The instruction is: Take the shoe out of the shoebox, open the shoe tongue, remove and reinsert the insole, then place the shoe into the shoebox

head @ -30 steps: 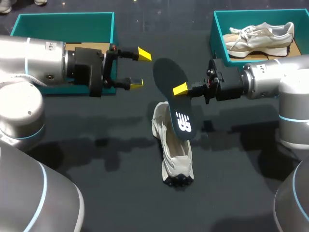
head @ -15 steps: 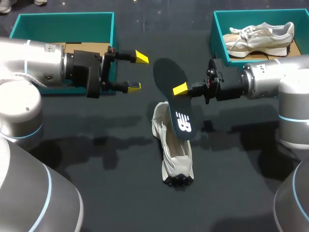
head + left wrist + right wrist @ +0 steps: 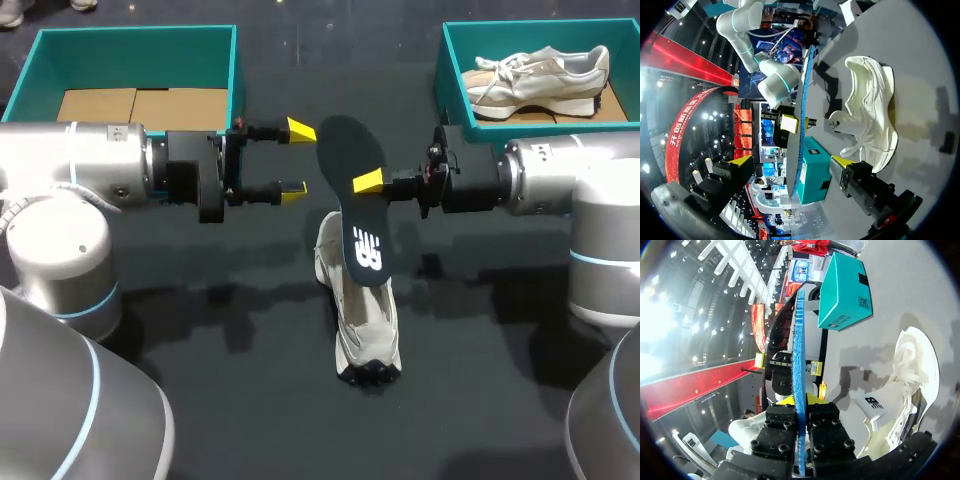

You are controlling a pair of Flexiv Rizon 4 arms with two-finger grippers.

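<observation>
Gripping the insole (image 3: 355,200) by one edge in the right claw (image 3: 372,182), above the shoe (image 3: 367,330) on open counter (image 3: 250,400). Left claw (image 3: 297,160) spread wide just beside the insole's other edge; shoe's far end hidden behind insole.

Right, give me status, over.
Right gripper jaws shut on insole, held over shoe on table. Left gripper jaws open, close beside insole. Nothing in the way.
</observation>
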